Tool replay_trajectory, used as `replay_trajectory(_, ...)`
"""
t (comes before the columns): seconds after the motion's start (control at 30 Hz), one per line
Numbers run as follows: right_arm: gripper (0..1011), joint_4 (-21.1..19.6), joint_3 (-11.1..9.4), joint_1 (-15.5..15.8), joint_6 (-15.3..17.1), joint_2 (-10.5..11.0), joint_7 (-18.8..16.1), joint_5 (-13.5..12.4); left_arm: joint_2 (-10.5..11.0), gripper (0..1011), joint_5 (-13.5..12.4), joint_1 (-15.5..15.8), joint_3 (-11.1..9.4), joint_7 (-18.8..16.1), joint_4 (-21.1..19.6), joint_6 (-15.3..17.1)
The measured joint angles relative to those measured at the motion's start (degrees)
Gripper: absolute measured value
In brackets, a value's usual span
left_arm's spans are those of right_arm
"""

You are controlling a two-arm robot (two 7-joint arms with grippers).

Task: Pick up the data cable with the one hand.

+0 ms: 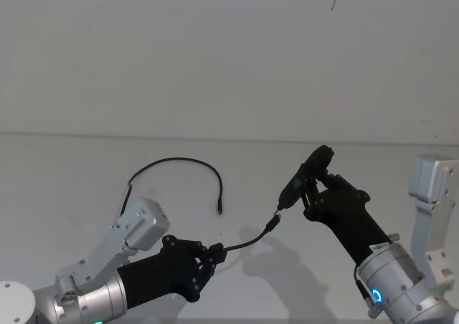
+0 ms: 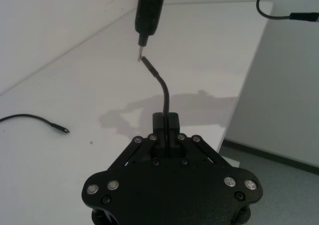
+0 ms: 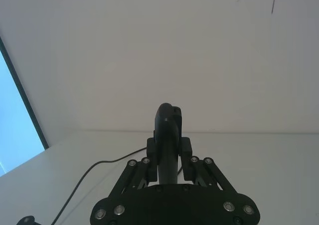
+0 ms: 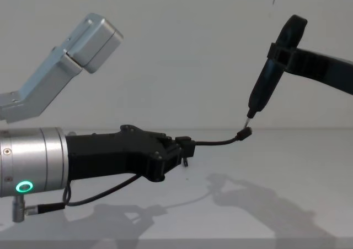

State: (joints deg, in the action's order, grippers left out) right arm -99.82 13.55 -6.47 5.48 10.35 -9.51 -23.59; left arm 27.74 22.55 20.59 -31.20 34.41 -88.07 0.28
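**Left gripper and data cable.** The left gripper [image 1: 217, 252] reaches in from the near left of the bench [image 1: 72, 166], held above the surface. Its jaws are closed together on the data cable [image 1: 247, 243]. In the left wrist view the cord [image 2: 164, 93] sits in the narrow slot between the two fingers [image 2: 158, 123], gripped a short way back from its end. The free end comes straight out of the fingertips, then curves upward and toward the right. In the chest view this stretch [image 4: 218, 143] runs nearly level from the gripper [image 4: 185, 147], clear of the bench, and turns up at its tip.

**Plug.** The small plug [image 1: 272, 224] ending the held stretch hangs in the air over the middle of the bench. It lies just below the metal point of the pen-like tool [image 1: 305, 175]. In the chest view the plug [image 4: 243, 133] and the tool's tip [image 4: 249, 115] are very close; whether they touch cannot be told.

**Rest of the cable.** A further length [image 1: 172, 160] lies flat on the bench, left of centre, between the far edge and the left arm. It arches over and ends in a second plug [image 1: 219, 208]. How it joins the held stretch is hidden behind the arm.

**Right gripper.** The right gripper [image 1: 312, 191] comes in from the near right. Its jaws are clamped on the tool's black body [image 3: 167, 135], which slants down toward the left.
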Motion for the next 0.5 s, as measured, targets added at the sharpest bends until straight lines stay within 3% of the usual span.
replay_trajectory(0.5,269,0.08,0.59,-0.23,0.19,-0.01,0.28,0.21,0.00,42,0.00,0.00,0.00,0.00,0.00,0.00)
